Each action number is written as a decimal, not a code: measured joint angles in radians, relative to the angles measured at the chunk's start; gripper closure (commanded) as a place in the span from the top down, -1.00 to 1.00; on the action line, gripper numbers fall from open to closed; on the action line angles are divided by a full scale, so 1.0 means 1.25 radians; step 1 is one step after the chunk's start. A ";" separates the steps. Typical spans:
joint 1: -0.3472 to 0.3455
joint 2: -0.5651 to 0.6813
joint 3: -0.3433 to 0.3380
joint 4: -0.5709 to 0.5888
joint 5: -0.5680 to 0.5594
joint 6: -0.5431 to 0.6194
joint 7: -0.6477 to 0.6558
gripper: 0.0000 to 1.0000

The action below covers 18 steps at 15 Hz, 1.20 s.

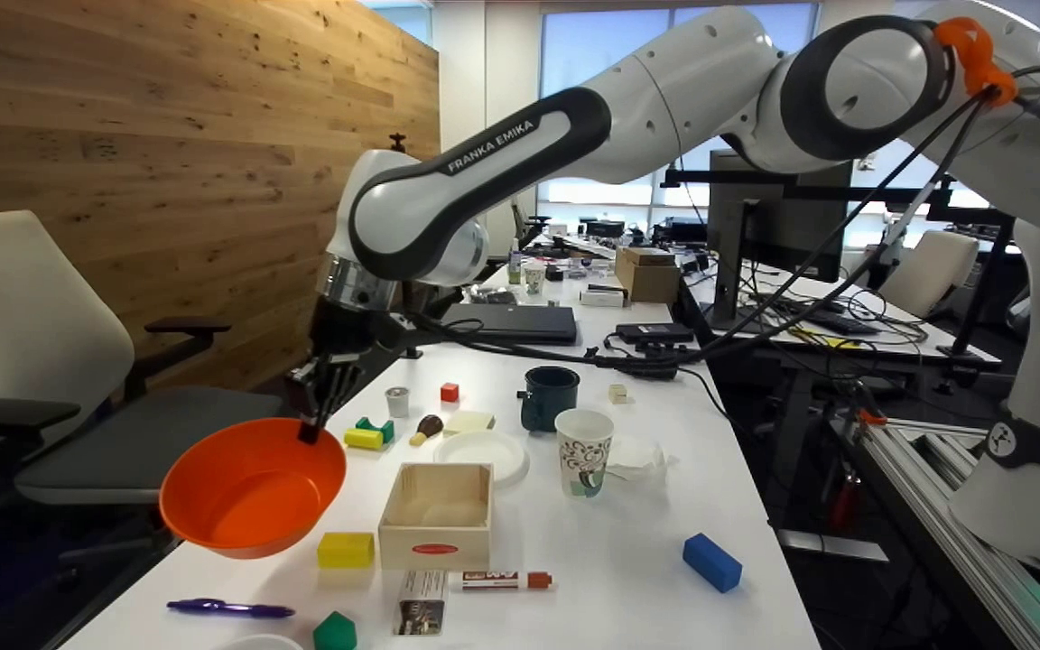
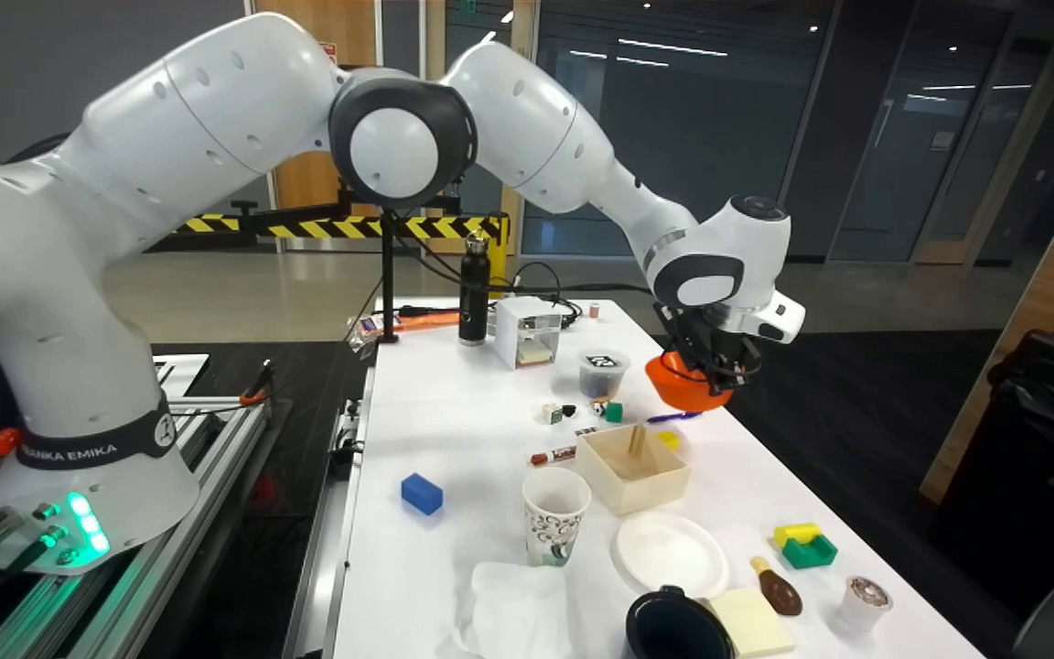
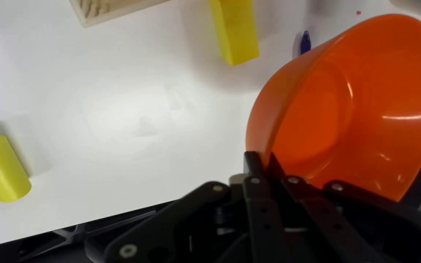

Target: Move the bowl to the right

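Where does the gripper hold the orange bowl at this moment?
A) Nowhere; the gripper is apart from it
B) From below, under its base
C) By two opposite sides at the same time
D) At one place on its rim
D: in the wrist view, the gripper has one jaw inside and one outside the orange bowl, pinching its wall at the rim.

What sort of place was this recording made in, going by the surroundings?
Most likely an office, perhaps one used as a robotics lab: there is a monitor, a pale-backed desk chair beside the white table, and a robot arm extended over that table.
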 measured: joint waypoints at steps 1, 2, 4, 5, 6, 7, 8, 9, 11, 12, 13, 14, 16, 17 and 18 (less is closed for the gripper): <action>-0.001 0.007 0.000 0.002 0.002 0.011 0.012 -0.97; -0.001 0.013 0.000 0.004 0.005 0.021 0.024 -0.97; -0.002 0.025 0.003 0.009 0.014 0.042 0.045 -0.97; -0.003 0.030 0.005 0.011 0.017 0.052 0.055 -0.97; -0.005 0.035 0.006 0.013 0.020 0.063 0.066 -0.97; -0.006 0.041 0.007 0.017 0.024 0.074 0.075 -0.97; -0.008 0.046 0.008 0.021 0.028 0.082 0.083 -0.97; -0.008 0.051 0.009 0.023 0.030 0.089 0.090 -0.97; -0.010 0.059 0.010 0.027 0.032 0.100 0.104 -0.97; -0.010 0.063 0.010 0.029 0.032 0.104 0.110 -0.97; -0.010 0.067 0.010 0.031 0.032 0.107 0.115 -0.97; -0.010 0.071 0.010 0.032 0.033 0.109 0.120 -0.97; -0.011 0.080 0.010 0.037 0.033 0.109 0.130 -0.97; -0.012 0.085 0.010 0.041 0.033 0.109 0.134 -0.97; -0.013 0.090 0.010 0.043 0.033 0.109 0.136 -0.97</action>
